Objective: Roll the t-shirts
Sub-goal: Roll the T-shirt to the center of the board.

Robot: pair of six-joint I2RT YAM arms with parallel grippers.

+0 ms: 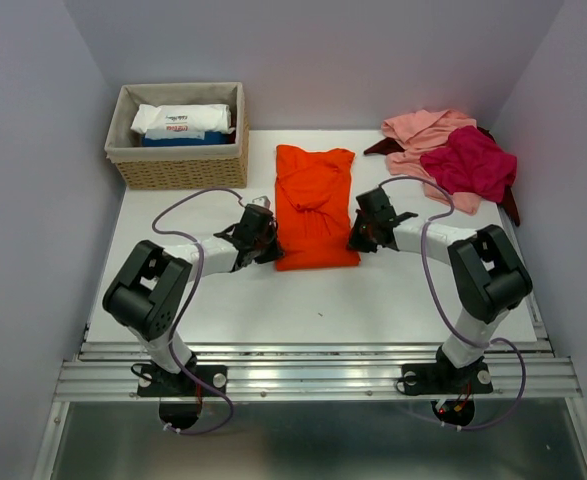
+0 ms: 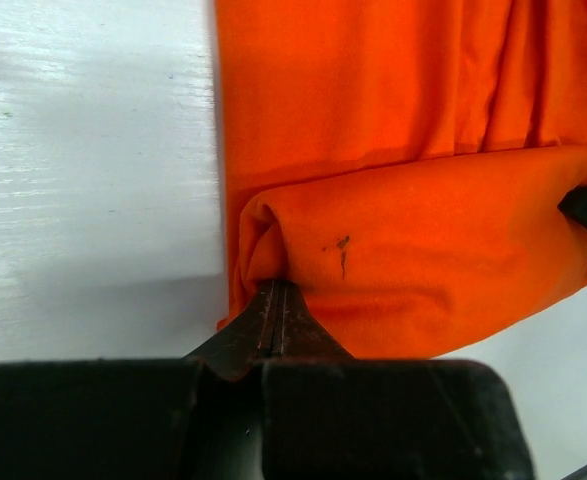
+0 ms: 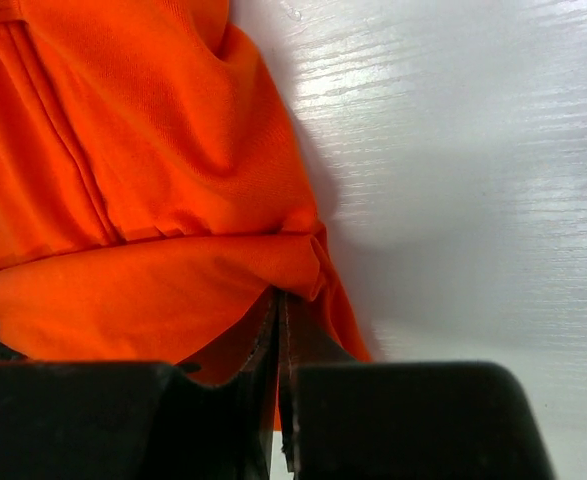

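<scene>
A bright orange-red t-shirt [image 1: 313,200] lies folded into a long strip in the middle of the white table, its near end turned over into a fold [image 2: 423,270]. At the strip's near left corner my left gripper [image 1: 271,250] is shut, its tips [image 2: 276,290] biting into the fold's edge. My right gripper [image 1: 356,243] is shut the same way on the near right corner [image 3: 281,295]. The orange cloth [image 3: 123,150] fills the left of the right wrist view. Salmon-pink [image 1: 418,130], magenta [image 1: 470,162] and dark maroon [image 1: 510,205] t-shirts lie heaped at the back right.
A wicker basket [image 1: 178,170] with white packets [image 1: 183,120] inside stands at the back left corner. Grey walls close in the table on three sides. Bare white tabletop [image 1: 313,300] stretches between the shirt and the near edge rail.
</scene>
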